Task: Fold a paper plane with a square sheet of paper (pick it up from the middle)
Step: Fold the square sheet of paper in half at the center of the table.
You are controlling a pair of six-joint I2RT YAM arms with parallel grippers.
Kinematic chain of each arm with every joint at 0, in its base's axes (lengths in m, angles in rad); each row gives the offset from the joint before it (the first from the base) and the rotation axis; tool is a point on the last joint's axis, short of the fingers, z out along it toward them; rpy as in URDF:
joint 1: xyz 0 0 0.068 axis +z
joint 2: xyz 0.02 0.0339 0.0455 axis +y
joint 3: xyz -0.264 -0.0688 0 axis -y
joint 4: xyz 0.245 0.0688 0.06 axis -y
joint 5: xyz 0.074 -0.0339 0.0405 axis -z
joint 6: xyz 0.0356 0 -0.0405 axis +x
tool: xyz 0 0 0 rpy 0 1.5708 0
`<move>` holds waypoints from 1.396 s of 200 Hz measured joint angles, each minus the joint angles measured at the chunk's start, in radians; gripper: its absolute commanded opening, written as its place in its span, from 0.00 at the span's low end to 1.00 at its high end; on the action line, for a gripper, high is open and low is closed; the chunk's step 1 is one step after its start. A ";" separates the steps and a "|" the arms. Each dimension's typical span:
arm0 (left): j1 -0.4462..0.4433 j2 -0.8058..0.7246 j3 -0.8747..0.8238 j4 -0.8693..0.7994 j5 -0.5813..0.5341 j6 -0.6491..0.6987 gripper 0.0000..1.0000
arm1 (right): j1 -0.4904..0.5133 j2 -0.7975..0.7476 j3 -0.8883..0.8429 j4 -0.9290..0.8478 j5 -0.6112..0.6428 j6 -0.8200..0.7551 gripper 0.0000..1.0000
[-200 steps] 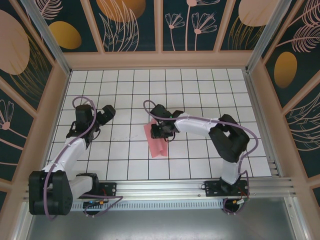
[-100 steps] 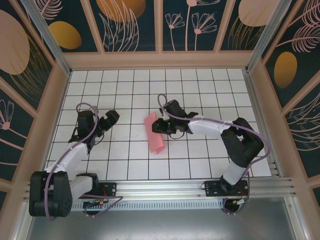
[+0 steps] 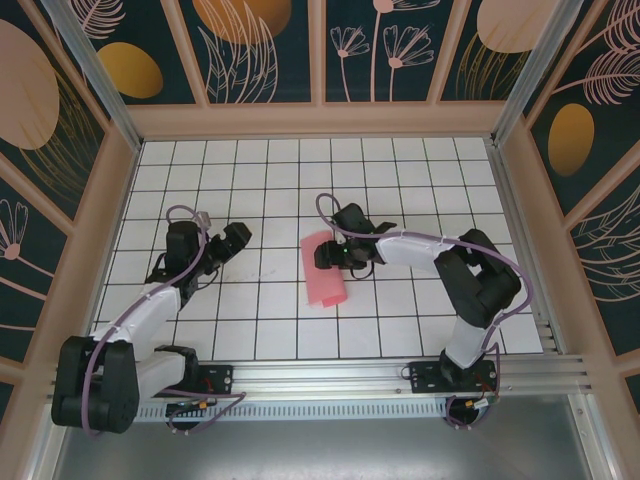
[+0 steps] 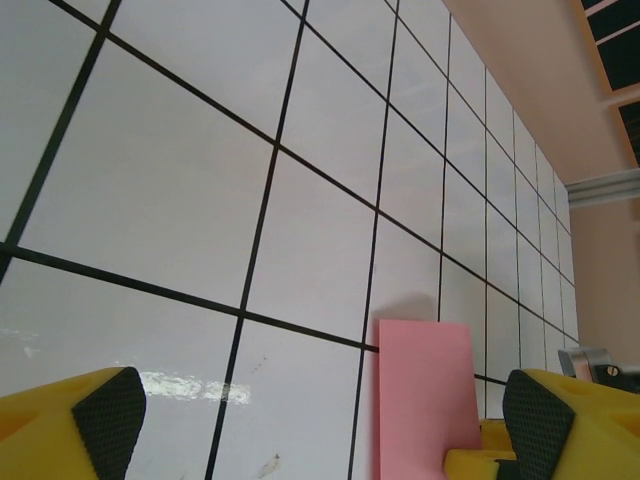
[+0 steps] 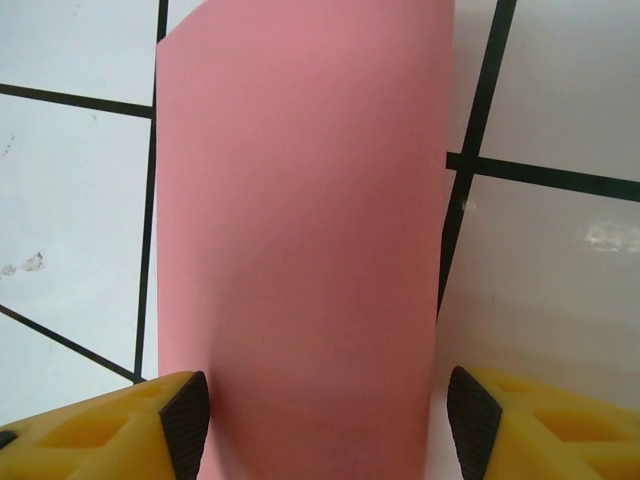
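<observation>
The left arm rises from its base at the near left corner and reaches forward and to the right, with the forearm angled toward the other arm. The left gripper points right and slightly forward, with its jaws spread wide. In the left wrist view its yellow fingers with black pads sit at opposite lower corners. The right arm stands on its base at the near right, bends sharply at the elbow, and extends its forearm leftward. The right gripper faces left with the wrist pitched downward and the jaws apart. In the right wrist view its black pads stand well separated.
</observation>
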State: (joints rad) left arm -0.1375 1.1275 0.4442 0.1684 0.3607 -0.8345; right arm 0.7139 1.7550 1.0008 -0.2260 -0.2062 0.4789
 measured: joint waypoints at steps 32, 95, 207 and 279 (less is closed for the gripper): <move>-0.034 0.040 0.000 0.022 0.007 -0.026 0.92 | -0.005 0.000 -0.003 -0.008 0.000 -0.010 0.66; -0.089 0.079 0.000 0.068 0.025 -0.059 0.91 | -0.032 -0.002 -0.022 -0.018 0.006 -0.036 0.71; -0.205 0.170 0.031 0.128 0.005 -0.112 0.82 | -0.061 -0.012 -0.048 -0.010 -0.003 -0.056 0.58; -0.307 0.275 0.083 0.189 -0.005 -0.131 0.72 | -0.064 -0.004 -0.048 -0.011 -0.005 -0.116 0.59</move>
State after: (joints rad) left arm -0.4442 1.4021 0.5270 0.3573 0.3553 -0.9657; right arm 0.6502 1.7512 0.9524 -0.2371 -0.2108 0.3634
